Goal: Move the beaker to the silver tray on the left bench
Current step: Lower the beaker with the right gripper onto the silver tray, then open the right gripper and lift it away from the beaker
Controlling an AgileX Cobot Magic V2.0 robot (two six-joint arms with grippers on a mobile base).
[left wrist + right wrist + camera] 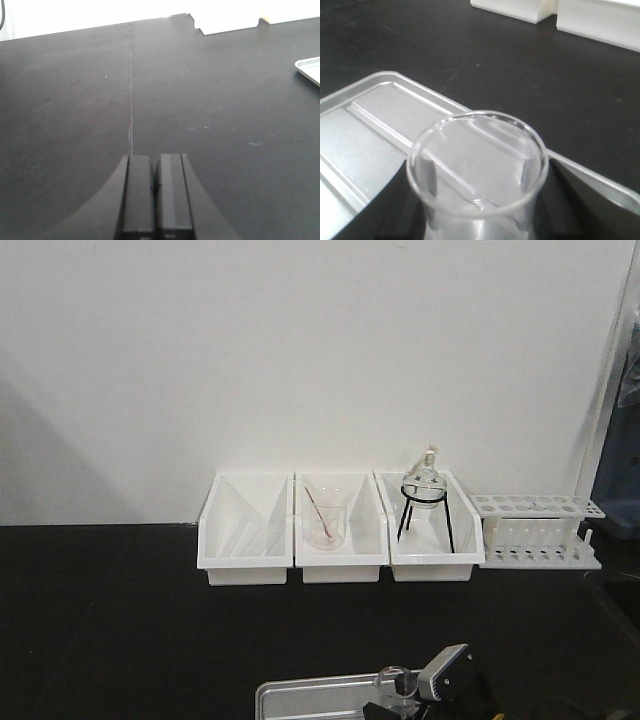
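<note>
The right hand (480, 220) holds the beaker (477, 165) over the silver tray (380, 115), at six o'clock on the black counter (120, 620). The left hand (152, 195) rests with its fingers pressed together. Released while tilted, the glass could likely topple against the tray's ridges.
</note>
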